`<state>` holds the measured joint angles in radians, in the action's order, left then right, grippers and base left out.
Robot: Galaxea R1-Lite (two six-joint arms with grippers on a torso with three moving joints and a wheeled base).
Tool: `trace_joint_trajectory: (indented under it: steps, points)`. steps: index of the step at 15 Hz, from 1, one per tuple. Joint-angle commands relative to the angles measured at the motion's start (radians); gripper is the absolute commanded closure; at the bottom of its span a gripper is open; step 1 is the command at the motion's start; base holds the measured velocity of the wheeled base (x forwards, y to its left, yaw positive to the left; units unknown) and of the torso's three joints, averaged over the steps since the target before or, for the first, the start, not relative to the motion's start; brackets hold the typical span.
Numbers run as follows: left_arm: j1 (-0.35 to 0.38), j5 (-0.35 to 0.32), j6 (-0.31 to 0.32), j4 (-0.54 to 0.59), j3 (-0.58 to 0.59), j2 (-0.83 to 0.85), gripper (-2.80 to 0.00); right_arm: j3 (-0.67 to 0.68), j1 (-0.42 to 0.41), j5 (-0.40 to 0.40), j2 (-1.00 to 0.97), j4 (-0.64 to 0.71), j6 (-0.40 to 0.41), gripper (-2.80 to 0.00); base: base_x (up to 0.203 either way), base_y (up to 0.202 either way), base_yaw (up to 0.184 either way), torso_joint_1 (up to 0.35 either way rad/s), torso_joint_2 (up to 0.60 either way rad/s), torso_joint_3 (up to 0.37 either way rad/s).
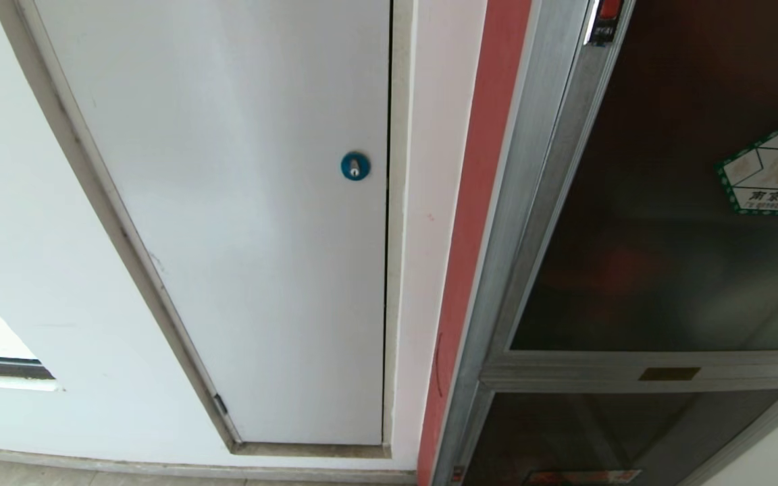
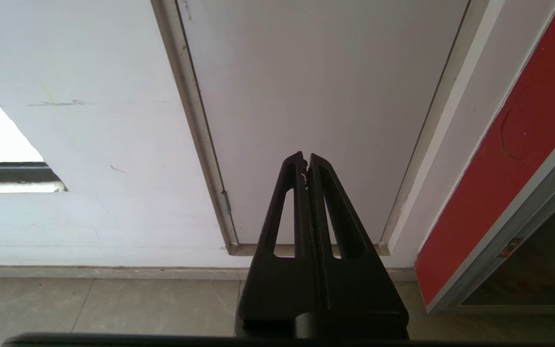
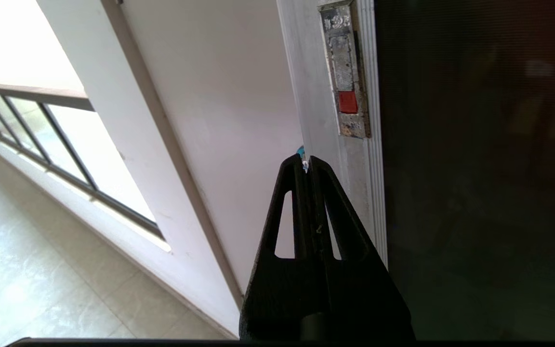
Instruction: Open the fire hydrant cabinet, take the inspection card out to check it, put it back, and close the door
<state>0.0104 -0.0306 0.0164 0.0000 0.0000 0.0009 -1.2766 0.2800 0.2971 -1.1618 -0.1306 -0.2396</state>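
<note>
The fire hydrant cabinet stands at the right of the head view, silver-framed with a red side. Its door is a dark glass panel bearing a green-edged hexagonal sticker, and it lies flush in the frame. A small red latch sits in the door's silver edge. My right gripper is shut and empty, its tips just below that latch, in front of the frame. My left gripper is shut, empty, low before the white panel. Neither arm shows in the head view. The inspection card is hidden.
A plain white panel with a small blue round lock fills the wall left of the cabinet. A shorter dark glass panel sits below the door. Tiled floor runs along the wall. A railed window lies further left.
</note>
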Motion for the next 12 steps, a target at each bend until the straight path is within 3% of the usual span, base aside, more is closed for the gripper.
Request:
trace_joint_trajectory:
  steps: [1, 4, 9, 12]
  points:
    - [0.000, 0.000, 0.000, 0.000, 0.000, 0.001, 0.00, 0.042, -0.013, -0.017, 0.083, 0.000, 0.001, 0.00, 0.000, 0.000, 0.000, 0.000, 0.00, 0.000]
    - [0.000, 0.000, 0.000, 0.000, 0.002, 0.001, 0.00, 0.086, -0.031, -0.029, 0.163, 0.019, 0.003, 0.00, 0.000, 0.000, 0.000, 0.000, 0.00, 0.000]
    - [0.000, 0.000, 0.001, 0.000, 0.002, 0.001, 0.00, 0.168, -0.036, -0.118, 0.305, 0.105, 0.003, 0.00, 0.000, 0.000, 0.000, 0.000, 0.00, 0.000]
    - [0.000, 0.000, 0.000, 0.000, 0.001, 0.001, 0.00, 0.224, -0.133, -0.127, 0.378, 0.104, -0.004, 0.00, 0.000, 0.000, 0.000, 0.000, 0.00, 0.000]
